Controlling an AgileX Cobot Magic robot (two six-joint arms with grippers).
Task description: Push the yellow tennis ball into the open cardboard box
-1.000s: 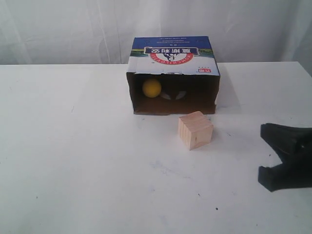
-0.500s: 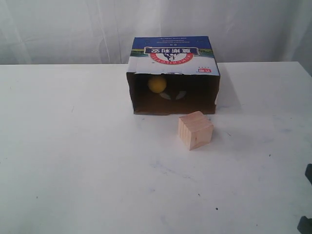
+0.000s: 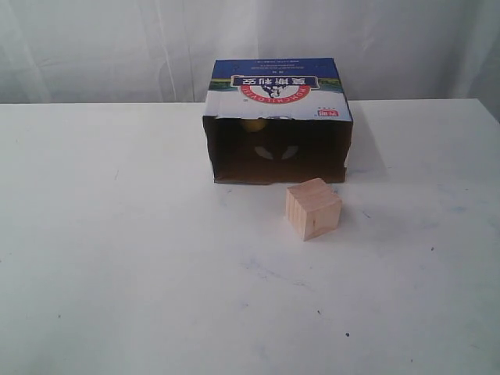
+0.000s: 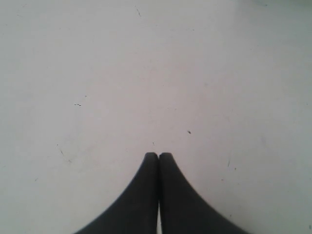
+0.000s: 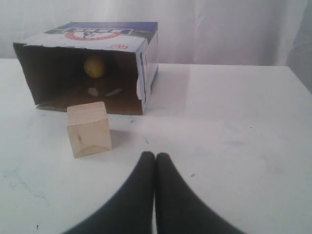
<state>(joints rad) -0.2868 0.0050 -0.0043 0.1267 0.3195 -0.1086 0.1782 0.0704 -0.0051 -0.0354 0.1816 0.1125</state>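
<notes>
The open cardboard box [image 3: 277, 94] lies on its side at the back of the white table, its dark opening facing the front. The yellow tennis ball [image 5: 94, 66] sits deep inside it; in the exterior view only a sliver of the ball [image 3: 252, 123] shows under the box's top edge. My right gripper [image 5: 155, 155] is shut with nothing in it, well in front of the box [image 5: 87, 48] and off to the cube's side. My left gripper [image 4: 158, 155] is shut over bare table. Neither gripper shows in the exterior view.
A pale wooden cube [image 3: 312, 208] stands just in front of the box's opening, toward its right side; the right wrist view shows this cube [image 5: 88, 128] too. White curtains hang behind the table [image 3: 117, 258].
The ball has rolled deeper into the box, toward its back wall. My right gripper has drawn back out of the exterior view at the lower right.
</notes>
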